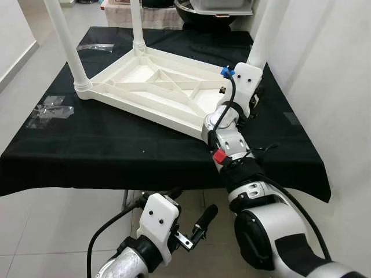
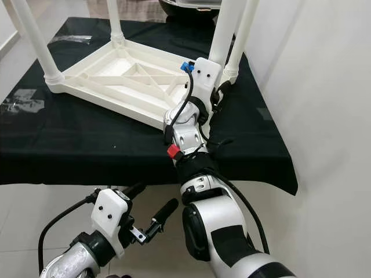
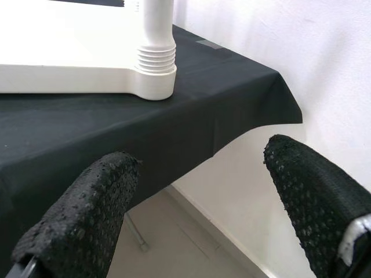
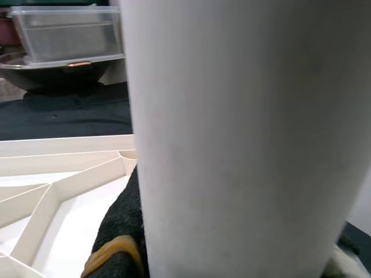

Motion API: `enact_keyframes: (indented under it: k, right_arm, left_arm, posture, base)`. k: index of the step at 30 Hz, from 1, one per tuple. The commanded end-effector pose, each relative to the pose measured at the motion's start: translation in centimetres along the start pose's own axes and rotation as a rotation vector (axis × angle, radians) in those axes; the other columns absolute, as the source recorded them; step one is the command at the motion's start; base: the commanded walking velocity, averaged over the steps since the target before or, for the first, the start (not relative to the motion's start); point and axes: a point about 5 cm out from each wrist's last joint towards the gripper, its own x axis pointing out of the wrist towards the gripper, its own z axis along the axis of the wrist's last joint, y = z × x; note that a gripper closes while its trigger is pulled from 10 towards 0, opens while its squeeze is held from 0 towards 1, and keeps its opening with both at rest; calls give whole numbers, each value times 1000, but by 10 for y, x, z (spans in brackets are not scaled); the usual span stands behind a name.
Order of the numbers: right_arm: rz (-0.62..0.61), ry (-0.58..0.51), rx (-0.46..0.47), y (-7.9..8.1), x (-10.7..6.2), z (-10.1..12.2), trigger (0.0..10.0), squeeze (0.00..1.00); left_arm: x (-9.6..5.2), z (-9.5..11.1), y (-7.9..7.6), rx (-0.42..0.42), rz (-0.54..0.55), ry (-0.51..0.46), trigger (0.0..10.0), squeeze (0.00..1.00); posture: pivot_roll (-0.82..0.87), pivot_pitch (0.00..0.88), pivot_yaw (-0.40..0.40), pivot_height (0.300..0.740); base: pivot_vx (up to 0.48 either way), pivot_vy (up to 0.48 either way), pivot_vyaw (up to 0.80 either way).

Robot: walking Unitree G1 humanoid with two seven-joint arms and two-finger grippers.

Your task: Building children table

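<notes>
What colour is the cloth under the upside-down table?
The cloth is plain black, seen best in the left eye view.

The table top [image 1: 156,87] and its legs [image 1: 64,40] are plain white plastic, lying on a solid black cloth [image 1: 87,145]. The right arm [image 1: 232,124] is silver and white with a red tab [image 1: 219,156] and a blue clip [image 1: 225,72].
</notes>
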Motion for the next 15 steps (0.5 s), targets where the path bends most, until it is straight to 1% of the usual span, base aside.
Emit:
enact_keyframes:
  k: [1,3,4,5,7,8,9,10,11,13,14,15]
  right_arm:
    - [28,114,-110,-1,-6,-33,10000,0]
    - [28,114,-110,-1,-6,-33,10000,0]
    - [34,156,-129,-2,-7,-43,10000,0]
    - [34,156,-129,-2,-7,-43,10000,0]
    - [11,233,-151,-9,-6,-58,10000,0]
    - [-13,259,-147,-12,-4,-62,10000,0]
    - [-13,259,-147,-12,-4,-62,10000,0]
    - [-59,286,-147,-15,-3,-65,10000,0]
    - [-59,286,-147,-15,-3,-65,10000,0]
    - [-147,290,-157,-20,-3,-66,10000,0]
    - [-221,279,-157,-25,-2,-64,10000,0]
    - [-221,279,-157,-25,-2,-64,10000,0]
  left_arm:
    - [-1,-5,-2,-7,-3,22,10000,0]
    - [-1,-5,-2,-7,-3,22,10000,0]
    - [-1,-5,-2,-7,-3,22,10000,0]
    - [-1,-5,-2,-7,-3,22,10000,0]
    - [-1,-5,-2,-7,-3,21,10000,0]
    - [-1,-4,-3,-7,-2,20,10000,0]
    - [-1,-4,-3,-7,-2,20,10000,0]
    - [-1,-4,-3,-7,-1,20,10000,0]
    - [-1,-4,-3,-7,-1,20,10000,0]
    - [-1,-4,-2,-8,0,20,10000,0]
    - [-1,-4,-3,-8,0,20,10000,0]
    - [-1,-4,-3,-8,0,20,10000,0]
  posture:
    - [78,147,-66,740]
    - [78,147,-66,740]
    - [78,147,-66,740]
    - [78,147,-66,740]
    - [81,156,-70,740]
    - [83,157,-72,740]
    - [83,157,-72,740]
    - [83,157,-72,740]
    - [83,157,-72,740]
    - [84,163,-73,740]
    - [88,166,-73,740]
    - [88,166,-73,740]
  base:
    - [0,0,0]
    - [0,0,0]
    - [0,0,0]
    - [0,0,0]
    - [0,0,0]
    - [0,0,0]
    - [0,0,0]
    - [0,0,0]
    - [0,0,0]
    - [0,0,0]
    - [0,0,0]
    - [0,0,0]
